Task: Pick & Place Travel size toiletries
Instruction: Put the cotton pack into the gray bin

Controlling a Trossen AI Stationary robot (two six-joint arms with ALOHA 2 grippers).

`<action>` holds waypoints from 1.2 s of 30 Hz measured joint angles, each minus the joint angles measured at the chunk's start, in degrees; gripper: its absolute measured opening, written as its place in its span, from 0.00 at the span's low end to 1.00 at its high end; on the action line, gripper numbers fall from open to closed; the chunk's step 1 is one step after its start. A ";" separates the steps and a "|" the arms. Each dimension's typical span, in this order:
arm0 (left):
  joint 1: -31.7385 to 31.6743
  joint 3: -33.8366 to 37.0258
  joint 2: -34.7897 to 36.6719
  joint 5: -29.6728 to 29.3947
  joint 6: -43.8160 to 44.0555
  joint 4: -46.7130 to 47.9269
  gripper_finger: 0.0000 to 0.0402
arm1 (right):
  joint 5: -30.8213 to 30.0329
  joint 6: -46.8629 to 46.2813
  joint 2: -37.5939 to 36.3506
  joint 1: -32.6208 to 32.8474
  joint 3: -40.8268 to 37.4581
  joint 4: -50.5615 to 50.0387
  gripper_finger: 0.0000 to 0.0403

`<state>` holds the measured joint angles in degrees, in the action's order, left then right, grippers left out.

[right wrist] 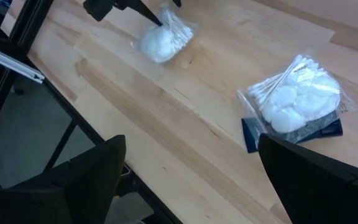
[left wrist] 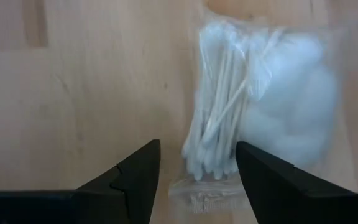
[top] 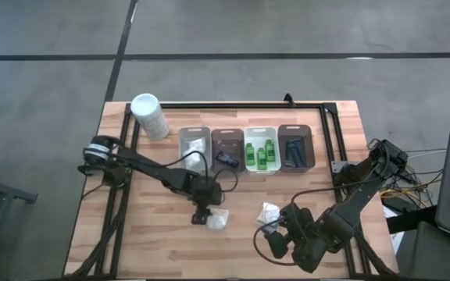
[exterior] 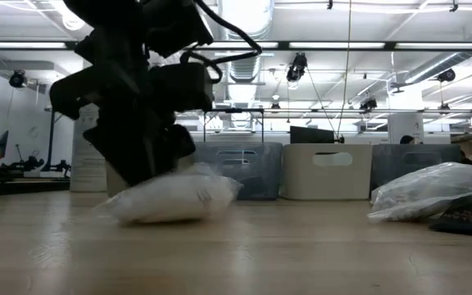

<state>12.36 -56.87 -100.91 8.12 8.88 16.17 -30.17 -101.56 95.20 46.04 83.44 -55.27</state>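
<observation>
The left gripper [left wrist: 197,168] hangs low over a clear packet [top: 218,220] of swabs and white puffs lying on the table [top: 155,242], fingers partly open around its end. It should go straight down, then squeeze gently. The right gripper [right wrist: 191,180] waits nearby, spread wide.

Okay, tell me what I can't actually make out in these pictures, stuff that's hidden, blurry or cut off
- Left gripper: open around the packet; whether its fingers touch it is unclear, the wrist view is blurred.
- Dark flat piece under the second packet: mostly covered in the right wrist view.
- Tray contents: too small in the high view; the arm's cable crosses it.
- Low view: the left arm hides the white container and part of the trays.
- Right gripper: open, out of sight in the low view.
</observation>
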 joint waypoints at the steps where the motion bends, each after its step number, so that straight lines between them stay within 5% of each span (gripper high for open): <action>1: 0.11 0.28 -0.19 -0.03 -0.01 -0.12 0.54 | 0.00 0.02 0.00 0.00 0.00 0.00 0.90; 8: 2.05 2.16 -0.13 -0.12 -0.24 -1.67 0.48 | 0.02 0.22 0.00 0.02 0.00 -0.58 0.90; 21: 3.92 -0.57 0.10 1.15 0.35 -0.62 0.05 | 0.50 0.86 -0.09 0.07 0.00 -1.50 0.90; 30: 6.43 -7.43 1.90 -1.06 3.43 10.97 0.05 | 0.15 6.82 -0.22 0.07 3.54 -1.51 0.90; 36: 8.80 -13.39 8.37 -12.16 7.11 25.14 0.04 | -5.44 12.51 -0.22 0.07 6.67 -1.82 0.90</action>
<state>21.16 -70.26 -92.54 -4.04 16.00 41.31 -35.61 -89.05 94.98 46.11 90.11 -57.09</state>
